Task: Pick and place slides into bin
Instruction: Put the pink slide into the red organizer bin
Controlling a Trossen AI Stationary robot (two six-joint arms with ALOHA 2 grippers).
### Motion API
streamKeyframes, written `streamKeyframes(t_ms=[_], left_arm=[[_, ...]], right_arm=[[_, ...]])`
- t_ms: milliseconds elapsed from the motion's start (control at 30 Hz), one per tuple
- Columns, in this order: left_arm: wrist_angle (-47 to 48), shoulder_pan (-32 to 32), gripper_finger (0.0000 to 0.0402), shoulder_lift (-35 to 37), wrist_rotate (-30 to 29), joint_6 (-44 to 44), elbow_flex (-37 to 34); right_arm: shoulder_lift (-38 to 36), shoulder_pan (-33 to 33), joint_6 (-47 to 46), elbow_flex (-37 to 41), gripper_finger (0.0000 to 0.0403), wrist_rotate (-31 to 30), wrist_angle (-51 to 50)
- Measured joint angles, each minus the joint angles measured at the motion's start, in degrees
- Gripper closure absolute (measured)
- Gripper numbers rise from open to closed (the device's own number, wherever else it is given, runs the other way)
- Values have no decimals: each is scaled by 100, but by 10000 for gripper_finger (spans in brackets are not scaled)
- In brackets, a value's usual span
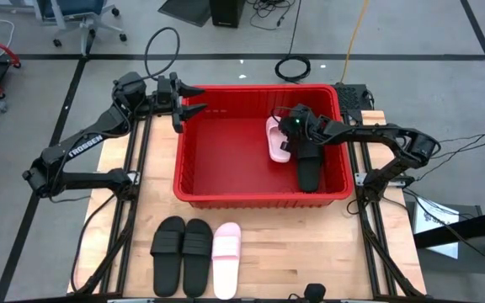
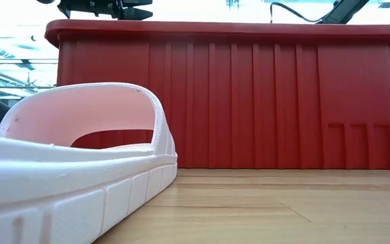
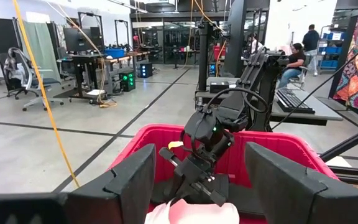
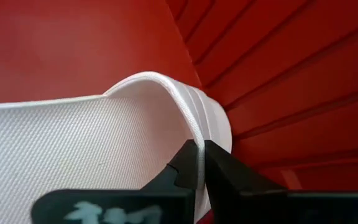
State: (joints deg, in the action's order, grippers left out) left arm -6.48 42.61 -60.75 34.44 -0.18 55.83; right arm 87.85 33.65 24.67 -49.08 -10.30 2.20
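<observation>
since these slides look like moulded foam, i judge them light, springy and a little grippy rather than slick, with nothing fragile about them; the wide strap is the thin, raised part, and its edge is the natural place to pinch.

that is where the right claw (image 4: 199, 168) has hold: in the right wrist view its two fingers are nearly together, clamped on the thin edge of the pale pink slide (image 4: 92, 149), deep inside the red bin (image 1: 200, 181). from above, this slide (image 1: 276, 140) lies toward three o'clock of the bin's middle, with a black slide (image 1: 308, 168) just beside it on its three o'clock side, both already on the bin floor. a strap pinched this narrowly could flex or twist, so i would expect the slide to hang and swing a bit if lifted.

the left claw (image 1: 190, 99) waits at the bin's ten o'clock corner, over the rim, its fingers spread wide and holding nothing.

out on the bench (image 1: 327, 244), at six o'clock of the bin, three slides remain in a row: two black ones (image 1: 183, 252) side by side and a pink one (image 1: 226, 259) touching them on the three o'clock side. a sixth slide i cannot see.
</observation>
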Motion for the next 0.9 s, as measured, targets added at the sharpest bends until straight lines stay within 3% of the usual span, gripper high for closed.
streamKeyframes(t_ms=[900], left_arm=[[60,0,153,0,28,-64,2]], right_arm=[[1,-1,-312,-4,190,293,-407]])
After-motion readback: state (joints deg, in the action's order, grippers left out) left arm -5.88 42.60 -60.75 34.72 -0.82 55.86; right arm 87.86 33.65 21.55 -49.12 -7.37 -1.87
